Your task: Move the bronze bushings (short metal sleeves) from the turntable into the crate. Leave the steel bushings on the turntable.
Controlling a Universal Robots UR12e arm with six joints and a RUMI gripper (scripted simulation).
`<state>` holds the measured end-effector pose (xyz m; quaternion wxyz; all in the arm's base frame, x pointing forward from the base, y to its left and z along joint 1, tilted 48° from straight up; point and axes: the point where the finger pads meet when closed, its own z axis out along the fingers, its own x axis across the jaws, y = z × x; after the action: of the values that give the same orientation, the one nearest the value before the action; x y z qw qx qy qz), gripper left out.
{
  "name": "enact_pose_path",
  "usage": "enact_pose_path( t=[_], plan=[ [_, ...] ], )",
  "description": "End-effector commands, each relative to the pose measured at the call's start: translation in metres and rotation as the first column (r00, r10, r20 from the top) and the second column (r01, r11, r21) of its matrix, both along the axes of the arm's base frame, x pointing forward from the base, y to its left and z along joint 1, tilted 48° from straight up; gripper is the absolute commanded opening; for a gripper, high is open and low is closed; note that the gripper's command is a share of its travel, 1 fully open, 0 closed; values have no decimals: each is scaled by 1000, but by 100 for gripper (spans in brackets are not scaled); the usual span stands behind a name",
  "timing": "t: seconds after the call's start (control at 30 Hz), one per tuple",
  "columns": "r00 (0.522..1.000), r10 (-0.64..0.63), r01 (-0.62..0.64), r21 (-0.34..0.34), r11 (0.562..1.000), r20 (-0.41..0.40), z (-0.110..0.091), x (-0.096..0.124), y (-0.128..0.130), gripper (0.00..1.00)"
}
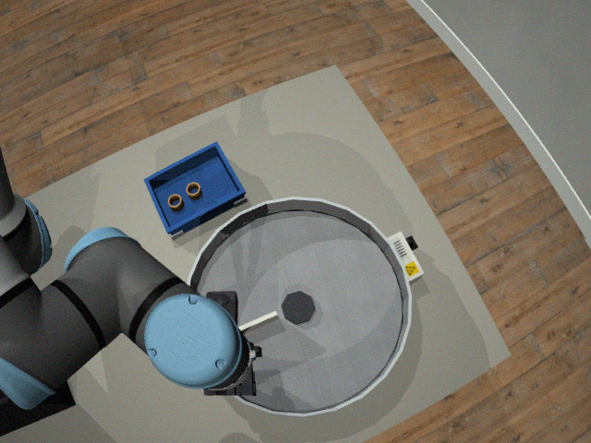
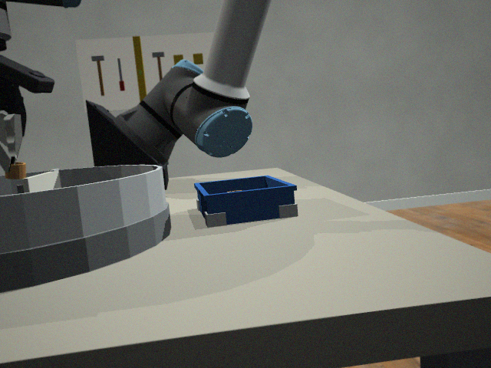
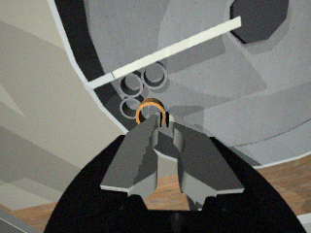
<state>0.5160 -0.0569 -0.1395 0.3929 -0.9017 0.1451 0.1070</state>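
Note:
My gripper [image 2: 13, 159] [image 3: 163, 113] is shut on the wall of a bronze bushing [image 2: 17, 172] [image 3: 151, 102], which hangs upright at the fingertips, at about rim height over the turntable [image 1: 353, 281] [image 2: 103, 205]. In the top view the arm hides the fingers. In the wrist view three steel bushings stand on the turntable beside the held one: one [image 3: 120, 83], another [image 3: 166, 78] and a third [image 3: 120, 108]. The blue crate [image 1: 205, 216] [image 2: 249, 208] holds two bronze bushings, one [image 1: 176, 209] beside the other [image 1: 194, 197].
A pale bar [image 1: 259, 320] [image 2: 39, 182] [image 3: 180, 48] reaches inward from the turntable's rim, close to the steel bushings. A dark hub [image 1: 298, 307] [image 3: 258, 19] is at the turntable's centre. The turntable's raised rim stands between gripper and crate. A white box [image 1: 401, 248] is on the rim's far side.

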Motion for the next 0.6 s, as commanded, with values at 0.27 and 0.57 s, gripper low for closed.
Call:
enact_pose_path(
  t=[0.27, 0.57],
  plan=[
    [1000, 0, 0, 0, 1000, 0, 21, 3, -23, 0],
    [1000, 0, 0, 0, 1000, 0, 21, 3, -23, 0]
  ],
)
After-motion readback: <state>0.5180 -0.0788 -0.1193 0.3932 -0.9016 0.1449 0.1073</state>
